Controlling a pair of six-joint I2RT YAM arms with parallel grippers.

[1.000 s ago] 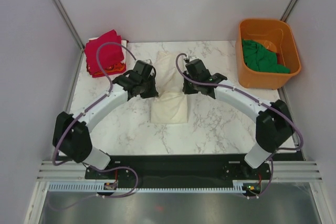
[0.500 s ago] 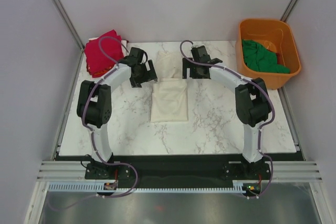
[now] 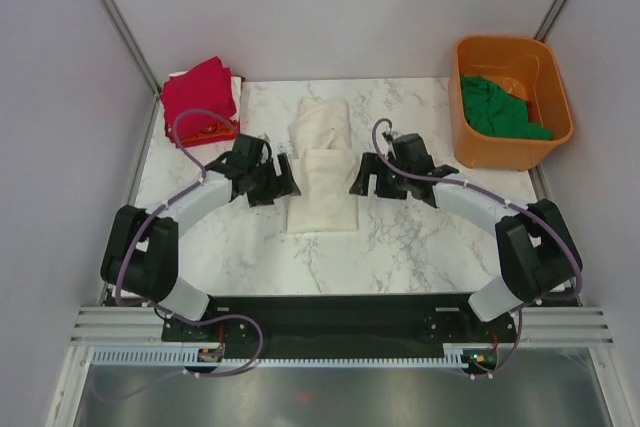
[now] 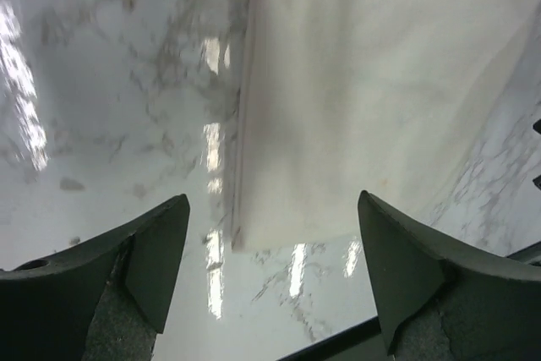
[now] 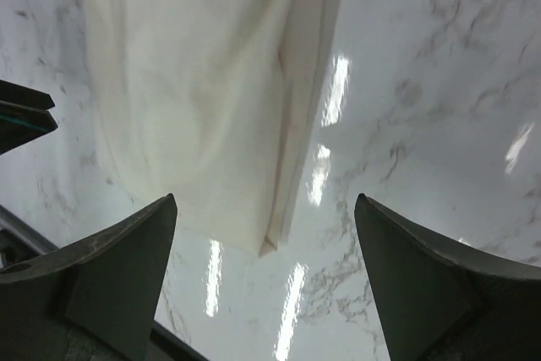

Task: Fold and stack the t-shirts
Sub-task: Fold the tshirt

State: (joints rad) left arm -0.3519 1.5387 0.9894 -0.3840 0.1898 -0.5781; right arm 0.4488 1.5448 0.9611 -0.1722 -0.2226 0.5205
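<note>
At the centre of the marble desk [image 3: 420, 237], seen from the top camera, lies the cream-white t-shirt [image 3: 322, 182], folded into a long strip running from 12 to 6 o'clock; its near half is a flat rectangle, its far half rumpled. The left gripper [image 3: 272, 179] stands just beside the strip at 9 o'clock and the right gripper [image 3: 372, 175] just beside it at 3 o'clock, each pointing inward at the cloth.

Only this view shows the other garments: the crimson red t-shirt [image 3: 198, 95] folded at the desk's 10 o'clock corner, a white t-shirt and the orange-red t-shirt [image 3: 215, 132] showing as thin edges beneath it, and the dark green t-shirt [image 3: 500, 112] heaped loose inside the orange tub [image 3: 560, 97] at 2 o'clock, off the marble.

Only the wrist views show the spread of the fingers. The left gripper [image 4: 272, 209] has its fingers [image 4: 161, 251] wide apart, holding nothing, with the cream-white t-shirt [image 4: 372, 99] and its layered side edge in the gap; the right gripper [image 5: 264, 209] likewise has its fingers [image 5: 127, 268] wide and empty, over a corner of the cream-white t-shirt [image 5: 203, 82]; whether any fingertip touches cloth cannot be told.

Count: five t-shirts (one central, three stacked, one in the tub); one tub; two arms; two fingers visible in each wrist view.
</note>
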